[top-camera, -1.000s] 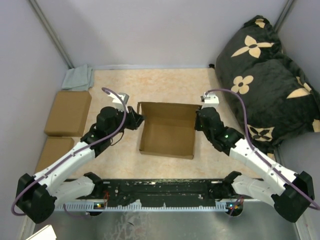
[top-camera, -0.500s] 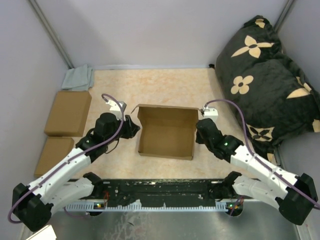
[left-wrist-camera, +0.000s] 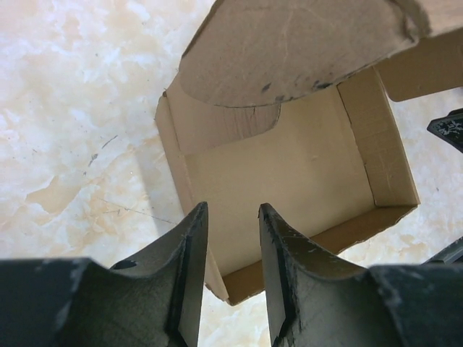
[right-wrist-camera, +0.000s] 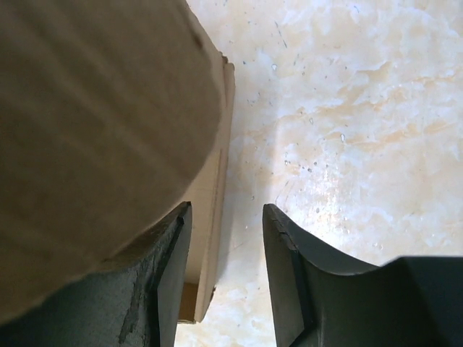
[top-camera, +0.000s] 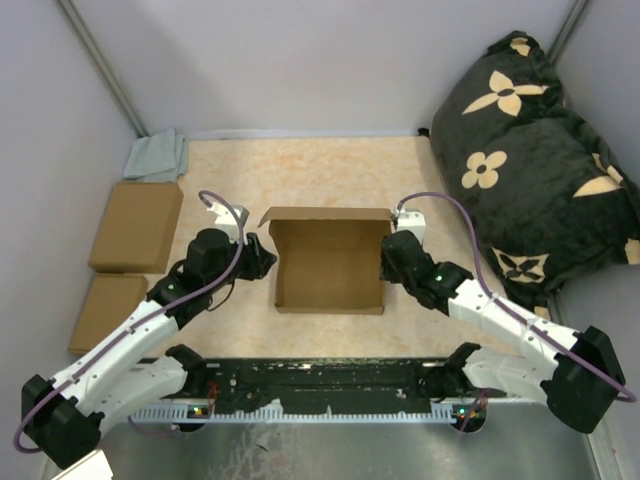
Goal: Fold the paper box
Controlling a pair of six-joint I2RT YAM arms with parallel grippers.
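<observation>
- Paper box (top-camera: 330, 262): a shallow open tray of plain brown cardboard. It rests on the table (top-camera: 330, 170) between the two grippers, just ahead of each pair of fingertips. Its walls stand upright, and we judge the closing folds not yet made.
- Handling: we expect it to be light, stiff across its panels and willing to hinge only along the creases. The thin walls would probably dent under a hard pinch. An empty tray is likely to slide on the smooth tabletop if pushed from one side alone.
- Where to hold: we would take a flap or wall by its free edge, close to a crease, and steady the opposite side with the other arm.
- Left gripper (left-wrist-camera: 231, 210): the jaws are partly spread and nothing lies between them. The near corner and the floor of the tray show through the gap, beyond the fingertips. A rounded flap (left-wrist-camera: 289, 50) leans over the interior farther ahead. We see no contact with the cardboard.
- Right gripper (right-wrist-camera: 228, 208): the jaws are spread to a similar degree and hold nothing. The edge of the side wall (right-wrist-camera: 217, 181) runs below the gap, nearer the finger on the box's side. We cannot tell whether that finger touches it. A blurred flap (right-wrist-camera: 94, 108) fills the wrist view above and beside that same finger.
</observation>
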